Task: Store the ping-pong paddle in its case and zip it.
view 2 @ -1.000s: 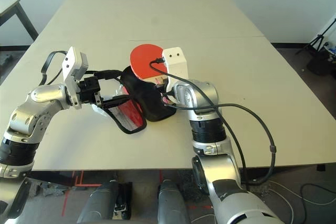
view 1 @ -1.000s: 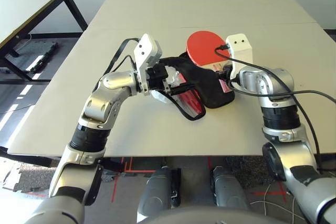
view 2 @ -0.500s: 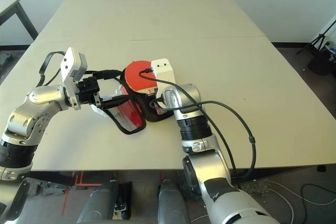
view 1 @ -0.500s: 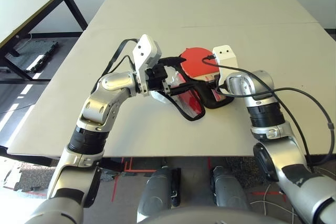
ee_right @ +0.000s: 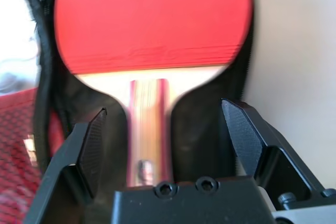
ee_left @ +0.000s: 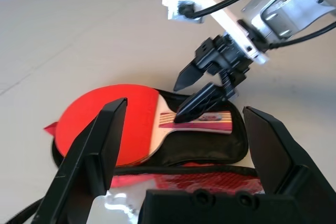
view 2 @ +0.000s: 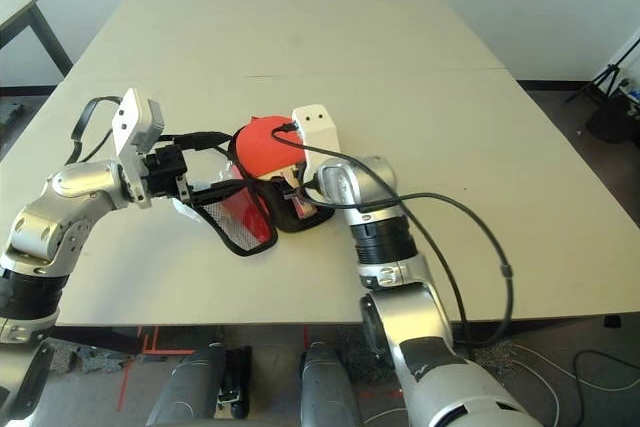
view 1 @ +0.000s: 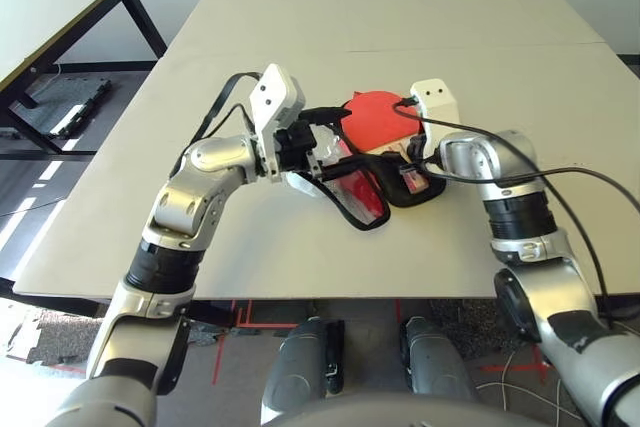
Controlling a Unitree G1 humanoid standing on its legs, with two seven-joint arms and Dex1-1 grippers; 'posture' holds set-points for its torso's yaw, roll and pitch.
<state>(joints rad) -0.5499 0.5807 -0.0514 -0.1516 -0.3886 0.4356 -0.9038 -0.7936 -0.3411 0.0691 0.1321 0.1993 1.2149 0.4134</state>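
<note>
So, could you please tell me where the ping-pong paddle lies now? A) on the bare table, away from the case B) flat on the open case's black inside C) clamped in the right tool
B: the ping-pong paddle rests on the case, and the right tool stands open above its handle.

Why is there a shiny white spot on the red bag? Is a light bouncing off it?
Left wrist view: light glares white off the clear plastic beside the red mesh of the case. Right wrist view: another washed-out white patch beside the case; the paddle looks evenly lit. Left eye view: only faint, soft shadows on the table.
</note>
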